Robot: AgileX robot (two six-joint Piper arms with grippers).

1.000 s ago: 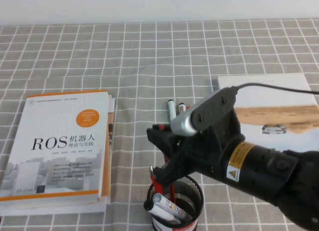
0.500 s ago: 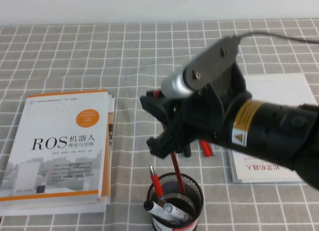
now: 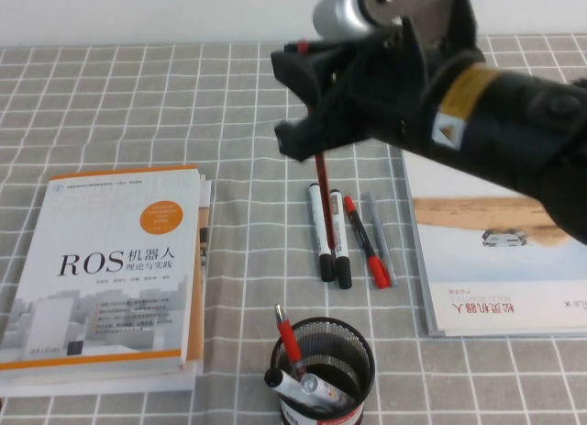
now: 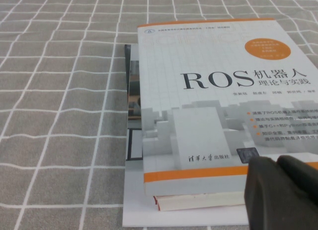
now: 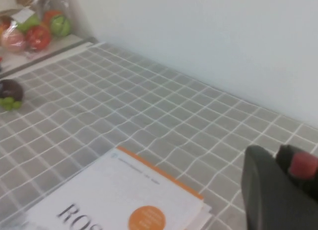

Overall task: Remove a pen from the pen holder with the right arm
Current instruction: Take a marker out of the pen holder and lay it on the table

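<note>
1. Right gripper [image 3: 307, 99]: raised high over the far middle of the grey checked tablecloth [image 3: 138, 95]. Its jaws are clamped on a thin red pen [image 3: 320, 173].
2. The red pen hangs near vertical below the jaws, fully clear of the pen holder [image 3: 367, 370]. Its lower end shows in line with the pens lying on the cloth. The right wrist view shows its red end [image 5: 303, 165] beside the dark finger.
3. The black mesh pen holder stands upright at the near edge, near of the gripper. It holds a red-capped pen [image 3: 289, 338] and at least 2 markers.
4. Lying between holder and gripper are 2 black-capped markers [image 3: 318, 232], a red-and-black pen [image 3: 367, 246] and a grey pen [image 3: 381, 232].
5. The ROS book [image 3: 115, 269] tops a stack at left. A white book [image 3: 500, 260] lies at right.
6. Left gripper [image 4: 280, 188]: seen in its wrist view only, over a corner of the ROS book [image 4: 218, 115]. Whether it is open or closed cannot be told.
</note>
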